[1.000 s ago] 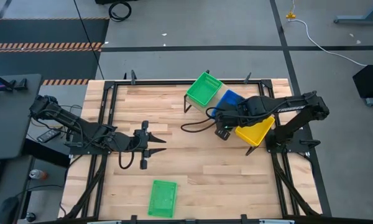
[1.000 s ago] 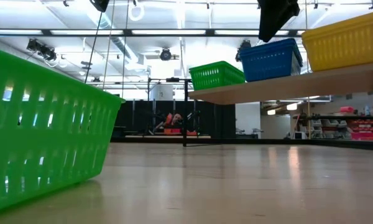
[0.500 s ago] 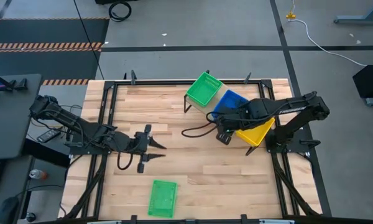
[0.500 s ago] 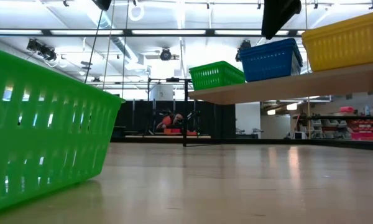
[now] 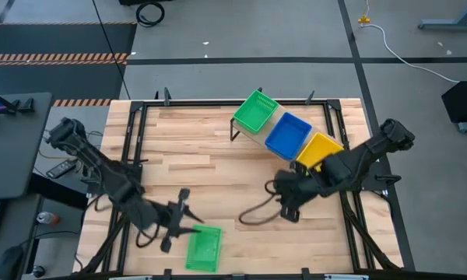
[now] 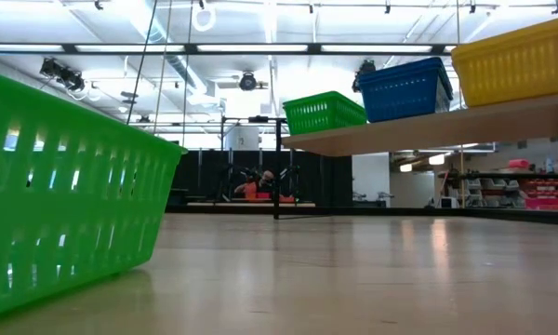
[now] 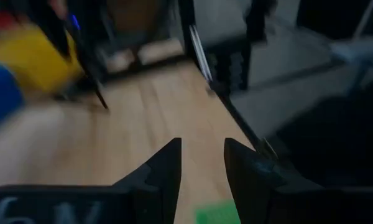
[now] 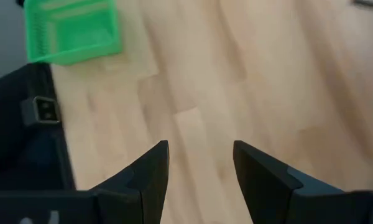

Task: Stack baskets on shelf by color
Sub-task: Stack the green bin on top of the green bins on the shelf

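Note:
On the tilted wooden shelf (image 5: pixel 274 145) at the far right stand a green basket (image 5: pixel 255 110), a blue basket (image 5: pixel 288 134) and a yellow basket (image 5: pixel 319 149); the low view shows the shelf (image 6: pixel 428 126) with the same green (image 6: pixel 324 112), blue (image 6: pixel 405 88) and yellow (image 6: pixel 516 60) baskets. Another green basket (image 5: pixel 203 247) rests flat on the table near its near edge, large in the low view (image 6: pixel 65 186). My left gripper (image 5: pixel 193 227) (image 7: pixel 202 155) is open just left of that basket. My right gripper (image 5: pixel 276 204) (image 8: pixel 199 155) is open over bare table, with the green basket (image 8: pixel 71 31) ahead of it.
A black metal frame (image 5: pixel 132 155) runs along the table's sides. A loose black cable (image 5: pixel 253 214) hangs from the right arm over the table's middle. Bare wood lies between the two grippers and across the left half of the table.
My right gripper has left its place above the blue and yellow baskets on the shelf and swung toward the near edge, over mid-table. My left gripper has moved toward the near edge, up to the green basket on the table. The baskets have stayed put.

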You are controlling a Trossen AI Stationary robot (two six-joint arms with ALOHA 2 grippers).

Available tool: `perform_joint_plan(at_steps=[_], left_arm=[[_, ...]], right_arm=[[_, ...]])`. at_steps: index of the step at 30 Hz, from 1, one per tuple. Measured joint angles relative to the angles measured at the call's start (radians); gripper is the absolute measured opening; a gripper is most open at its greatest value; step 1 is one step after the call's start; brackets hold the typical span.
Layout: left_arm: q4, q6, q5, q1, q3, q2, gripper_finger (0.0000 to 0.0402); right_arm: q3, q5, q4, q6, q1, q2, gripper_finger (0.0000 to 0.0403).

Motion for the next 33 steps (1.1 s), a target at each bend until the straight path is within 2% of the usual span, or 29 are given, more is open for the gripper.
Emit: perform_joint_plan(at_steps=[6,9,14,19,22,27,33], left_arm=[[-0.185,-0.278,0.060,-0.063,0.075,0.159,0.0128],[-0.201,-0.358,0.093,-0.091,0.116,0.244,0.0128],[-0.227,-0.368,0.098,-0.146,0.237,0.381,0.0128],[-0.343,-0.365,0.098,-0.199,0.379,0.511,0.0126],[-0.409,-0.418,0.102,-0.217,0.441,0.581,0.0119],[-0.514,-0.578,0.108,-0.222,0.492,0.655,0.0122],[-0.521,-0.629,0.115,-0.221,0.495,0.700,0.0151]], right_arm=[[-0.111,0.001,0.139,0.112,0.113,0.000,0.0185],[-0.175,0.004,0.210,0.154,0.161,0.001,0.0185],[-0.273,0.004,0.299,0.239,0.225,0.001,0.0185],[-0.355,0.015,0.377,0.345,0.287,0.001,0.0185],[-0.406,0.029,0.449,0.385,0.323,0.001,0.0185],[-0.475,0.032,0.552,0.445,0.364,0.001,0.0185],[-0.529,0.038,0.635,0.491,0.396,0.004,0.0185]])
